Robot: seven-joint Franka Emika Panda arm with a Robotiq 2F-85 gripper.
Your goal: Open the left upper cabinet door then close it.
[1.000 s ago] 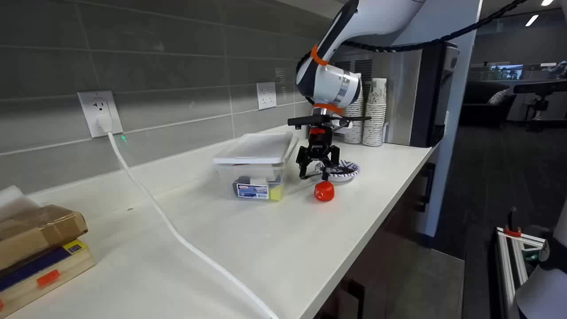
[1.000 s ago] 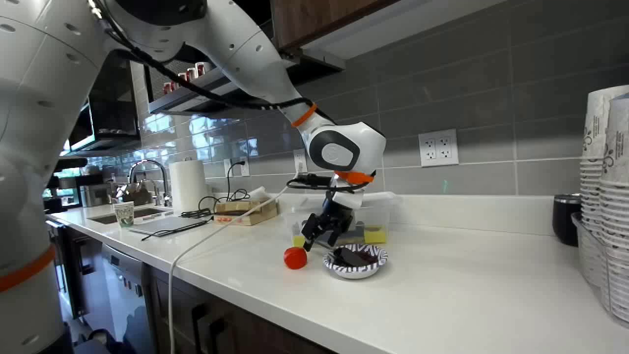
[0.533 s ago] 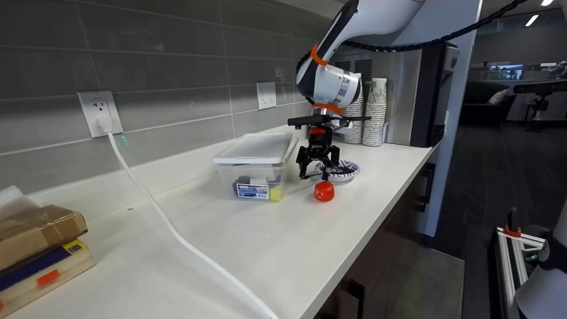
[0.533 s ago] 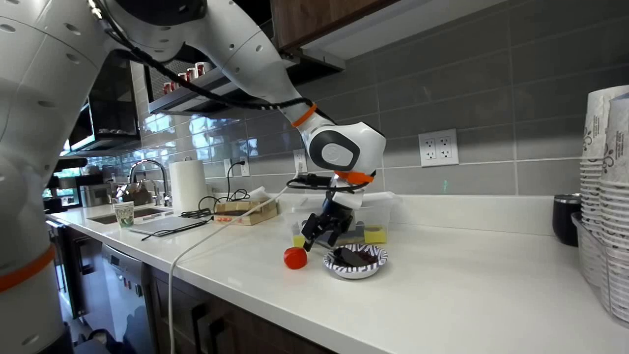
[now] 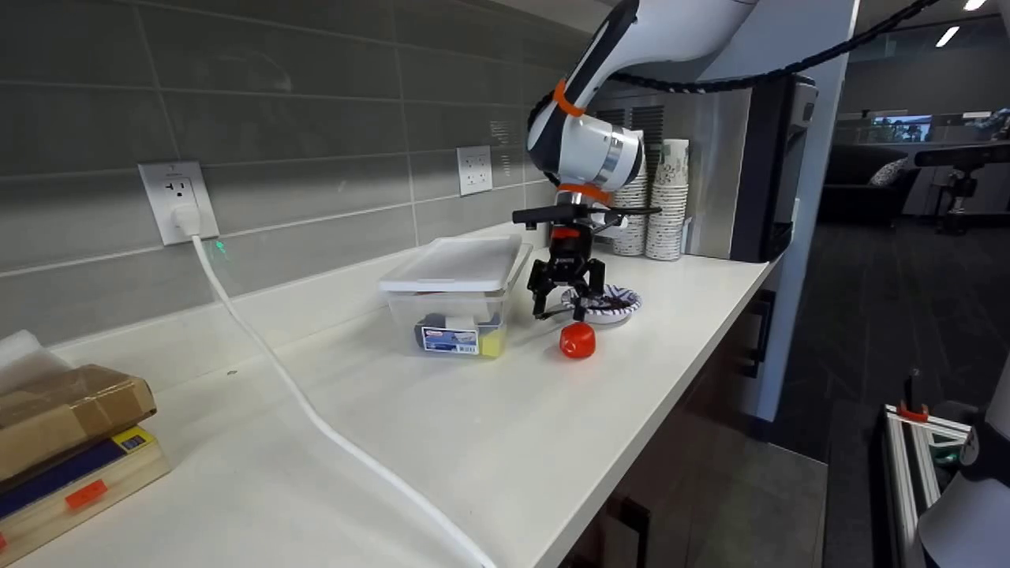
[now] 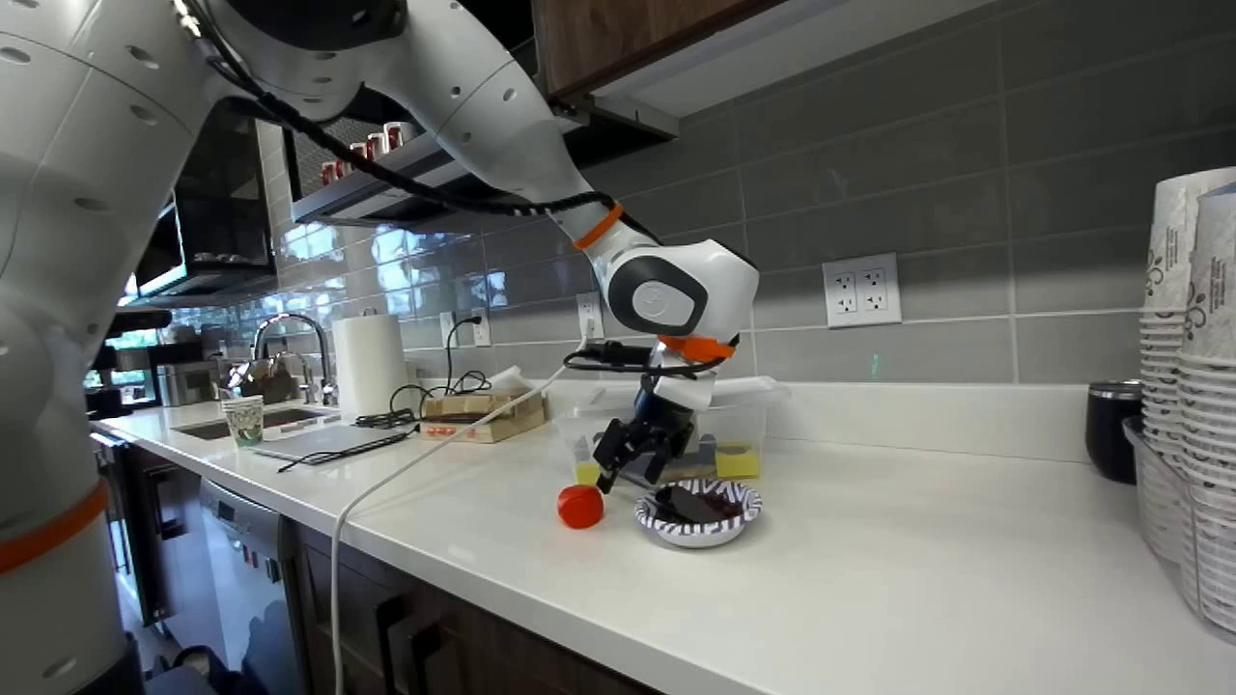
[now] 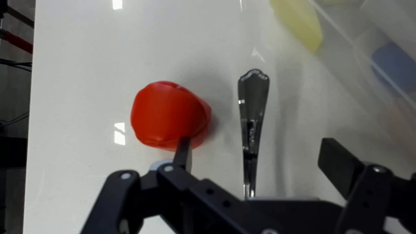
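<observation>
The brown wooden upper cabinet (image 6: 647,39) shows only its lower part at the top of an exterior view. Its door looks shut as far as it shows; any handle is out of view. My gripper (image 5: 561,312) is low over the counter, far below the cabinet; it also shows in an exterior view (image 6: 630,475). In the wrist view the gripper (image 7: 255,144) is open, with a metal utensil handle (image 7: 253,97) between and beyond its fingers, not gripped. A red rounded object (image 7: 169,115) lies by the left finger; whether they touch I cannot tell.
A patterned bowl (image 6: 697,516) with dark contents stands beside the gripper. A clear lidded bin (image 5: 454,308) stands against the wall. Stacked cups (image 5: 668,201) stand at the back. A white cable (image 5: 339,434) crosses the counter (image 5: 442,426). An open shelf (image 6: 386,179) holds cans.
</observation>
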